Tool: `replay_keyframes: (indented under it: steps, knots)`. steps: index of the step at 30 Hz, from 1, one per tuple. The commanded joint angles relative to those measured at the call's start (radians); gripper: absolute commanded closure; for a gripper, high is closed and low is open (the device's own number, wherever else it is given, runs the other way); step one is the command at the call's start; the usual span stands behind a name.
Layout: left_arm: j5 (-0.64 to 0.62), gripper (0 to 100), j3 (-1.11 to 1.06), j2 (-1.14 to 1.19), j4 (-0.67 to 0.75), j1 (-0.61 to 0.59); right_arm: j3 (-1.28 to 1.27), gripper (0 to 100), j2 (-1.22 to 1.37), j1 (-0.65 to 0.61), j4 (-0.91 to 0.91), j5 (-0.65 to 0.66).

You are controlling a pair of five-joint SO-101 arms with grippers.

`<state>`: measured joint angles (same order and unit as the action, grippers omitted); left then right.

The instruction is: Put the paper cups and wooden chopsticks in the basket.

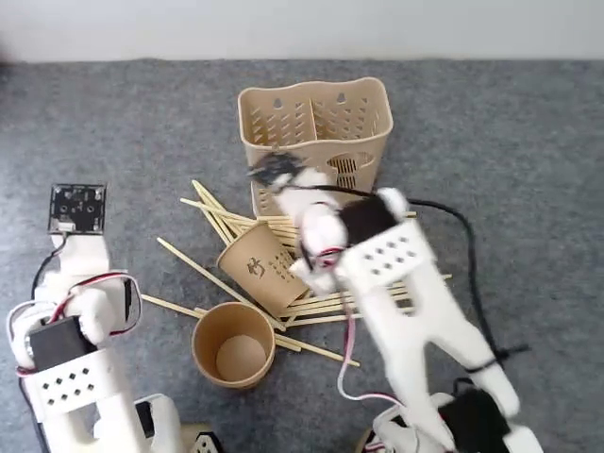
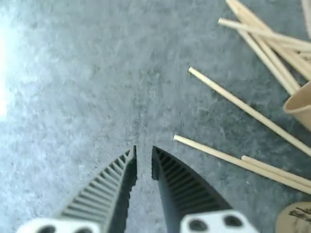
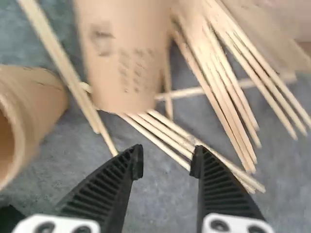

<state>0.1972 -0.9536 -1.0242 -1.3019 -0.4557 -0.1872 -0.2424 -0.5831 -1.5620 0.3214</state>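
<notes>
Grey carpet [image 1: 528, 189], short-napped and mottled, covers the whole tabletop, and a pale blank wall [image 1: 302, 28] runs along its far edge. Toward the back of the carpet stands the basket [image 1: 370, 142]. It is beige moulded plastic, squarish with rounded corners, split by a divider into two compartments and pierced with rows of slots.

Just in front of it the chopsticks [image 1: 198, 268] lie scattered on the carpet. They are thin, straight, light wood, some fanned in a loose bundle near the basket's foot and others crossing singly farther out. A tipped cup [image 1: 262, 269] of brown paper, printed on its side, lies across the bundle. The upright cup [image 1: 233, 351], the same tapered paper (plain tan inside), stands mouth up just beside it, touching a couple of sticks.

The right arm [image 1: 401, 283], white plastic with a black cable [image 1: 469, 245] trailing from it, stretches over the chopsticks between cups and basket. The right gripper [image 3: 167, 158] hangs low above the sticks near the tipped cup, its black ribbed fingers [image 3: 116, 184] apart with nothing between them.

The left arm [image 1: 66, 368] sits at the near left corner, well apart from the pile. The left gripper [image 2: 144, 151] points down at bare carpet, its fingers nearly together with a thin slit between, holding nothing. A few stick ends lie near it.
</notes>
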Motion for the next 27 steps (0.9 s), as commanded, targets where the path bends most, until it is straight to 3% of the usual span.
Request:
replay_keyframes:
  steps: [1, 4, 11, 21, 27]
  knots:
    - [-0.011, 94, -0.051, -0.023, 0.049, -0.014, 0.095, 72.9, 0.050, -0.064, 0.012, 0.002]
    - [-0.011, 94, -0.104, -0.023, 0.109, -0.057, 0.137, 68.6, 0.110, -0.082, 0.019, -0.043]
    - [-0.012, 94, -0.140, -0.023, 0.158, -0.140, 0.273, 68.7, 0.300, -0.154, 0.019, -0.055]
    - [-0.012, 94, -0.182, -0.023, 0.199, -0.152, 0.416, 68.4, 0.524, -0.176, 0.047, -0.101]
    - [-0.012, 94, -0.200, -0.023, 0.227, -0.152, 0.436, 61.4, 0.587, -0.205, 0.050, -0.104]
